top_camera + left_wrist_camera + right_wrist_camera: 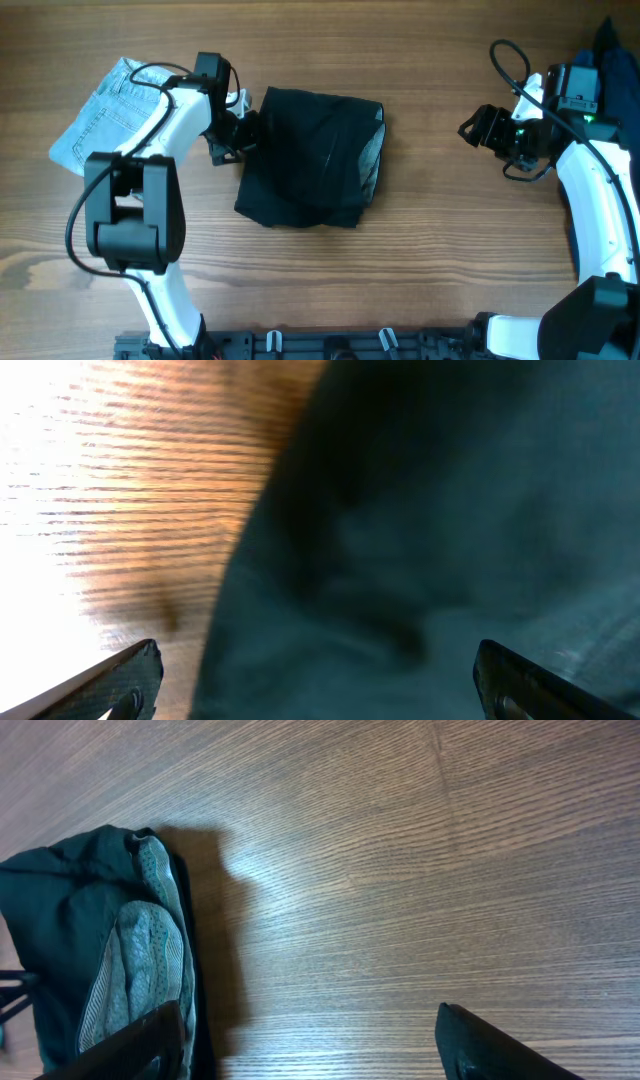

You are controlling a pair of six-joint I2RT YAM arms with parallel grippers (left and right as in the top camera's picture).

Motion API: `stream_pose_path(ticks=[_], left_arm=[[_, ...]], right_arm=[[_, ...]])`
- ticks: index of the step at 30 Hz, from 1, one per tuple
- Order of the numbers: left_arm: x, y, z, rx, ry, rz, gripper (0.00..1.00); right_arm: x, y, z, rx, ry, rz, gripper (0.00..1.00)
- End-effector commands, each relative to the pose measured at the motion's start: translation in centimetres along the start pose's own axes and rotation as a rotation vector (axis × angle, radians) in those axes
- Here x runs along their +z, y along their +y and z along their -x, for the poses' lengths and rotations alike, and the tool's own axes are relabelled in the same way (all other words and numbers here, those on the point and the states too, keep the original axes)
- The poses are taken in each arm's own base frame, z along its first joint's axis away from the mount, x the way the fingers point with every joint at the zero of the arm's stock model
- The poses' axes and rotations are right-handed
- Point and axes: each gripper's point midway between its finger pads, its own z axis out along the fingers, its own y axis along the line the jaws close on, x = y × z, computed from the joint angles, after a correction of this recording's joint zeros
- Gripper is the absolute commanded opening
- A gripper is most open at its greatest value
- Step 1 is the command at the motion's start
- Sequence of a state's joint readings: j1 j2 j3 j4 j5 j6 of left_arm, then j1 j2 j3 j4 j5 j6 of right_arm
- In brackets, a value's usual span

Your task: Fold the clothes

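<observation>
As left end effector point(238, 130) is gaping at garment point(310, 160) edge, right end effector point(472, 128) is hovering well away. Its jaws are gaping too.

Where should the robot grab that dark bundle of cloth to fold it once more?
Probably the left edge of the dark garment, coming from the left: it lies flat and fairly straight there, and the open left gripper faces it. The right side is bunched, with mesh lining turned out.
</observation>
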State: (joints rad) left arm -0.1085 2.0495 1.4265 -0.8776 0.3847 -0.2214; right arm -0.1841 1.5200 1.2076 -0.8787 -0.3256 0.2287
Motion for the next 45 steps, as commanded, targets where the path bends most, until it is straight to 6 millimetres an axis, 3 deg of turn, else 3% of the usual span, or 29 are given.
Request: stream_pose_path(ticks=[1, 6, 9, 10, 11, 12, 14, 16, 19, 22, 27, 28, 30, 33, 36, 38, 40, 45], left_arm=[[1.0, 0.8, -0.2, 0.004, 0.036, -0.017, 1.00], [1.2, 1.2, -1.4, -0.021, 0.089, -0.007, 1.00], [0.8, 1.1, -1.3, -0.039, 0.090, -0.042, 0.92], [0.5, 1.0, -1.1, -0.042, 0.080, -0.060, 0.86], [0.1, 0.7, -0.9, -0.045, 0.073, -0.088, 0.68], [-0.6, 0.2, -0.6, -0.046, 0.063, -0.120, 0.59], [-2.2, -0.5, 0.0, -0.036, 0.025, -0.145, 0.54], [-5.0, -1.5, 0.3, -0.012, -0.032, -0.157, 0.61], [-8.9, -3.1, -0.3, 0.027, -0.102, -0.174, 0.71], [-12.1, -4.2, -1.8, 0.050, -0.147, -0.184, 0.75], [-16.5, -5.5, -3.9, 0.091, -0.227, -0.202, 0.82], [-17.2, -5.7, -4.2, 0.099, -0.243, -0.203, 0.83], [-17.8, -5.8, -4.7, 0.102, -0.252, -0.201, 0.85], [-17.8, -5.7, -5.3, 0.093, -0.234, -0.196, 0.87], [-17.6, -5.4, -5.9, 0.077, -0.207, -0.186, 0.89], [-17.4, -5.1, -6.6, 0.062, -0.176, -0.178, 0.86], [-16.8, -4.6, -7.5, 0.041, -0.136, -0.161, 0.85], [-10.7, -1.6, -10.3, -0.109, -0.017, -0.044, 0.82]], right_arm=[[-0.6, 0.8, 0.1, -0.034, -0.011, 0.022, 0.81], [-0.6, 1.6, 0.1, -0.090, -0.011, 0.064, 0.79], [-1.6, 8.6, -0.4, -0.391, -0.042, 0.404, 0.47], [-1.7, 9.8, -0.6, -0.425, -0.048, 0.441, 0.39], [-1.5, 10.9, -0.7, -0.459, -0.056, 0.456, 0.30], [-0.9, 12.3, -1.0, -0.506, -0.062, 0.447, 0.20], [1.0, 14.7, -1.9, -0.558, -0.054, 0.422, 0.04], [4.3, 16.9, -3.1, -0.622, -0.032, 0.384, 0.04], [9.2, 17.0, -3.4, -0.635, -0.015, 0.290, 0.04], [13.4, 18.1, -3.8, -0.657, 0.005, 0.377, 0.04], [20.0, 15.9, -5.2, -0.633, 0.073, 0.354, 0.04], [21.1, 14.9, -5.6, -0.623, 0.094, 0.320, 0.04], [22.5, 10.8, -5.7, -0.517, 0.131, 0.102, 0.04], [20.9, 2.2, -6.8, -0.261, 0.178, -0.367, 0.04], [18.4, -1.7, -8.8, -0.131, 0.240, -0.579, 0.04], [17.5, -2.3, -9.6, -0.089, 0.281, -0.601, 0.04], [17.0, -1.7, -9.8, -0.064, 0.300, -0.558, 0.04], [14.4, 3.7, -7.9, -0.079, 0.242, -0.319, 0.04]])
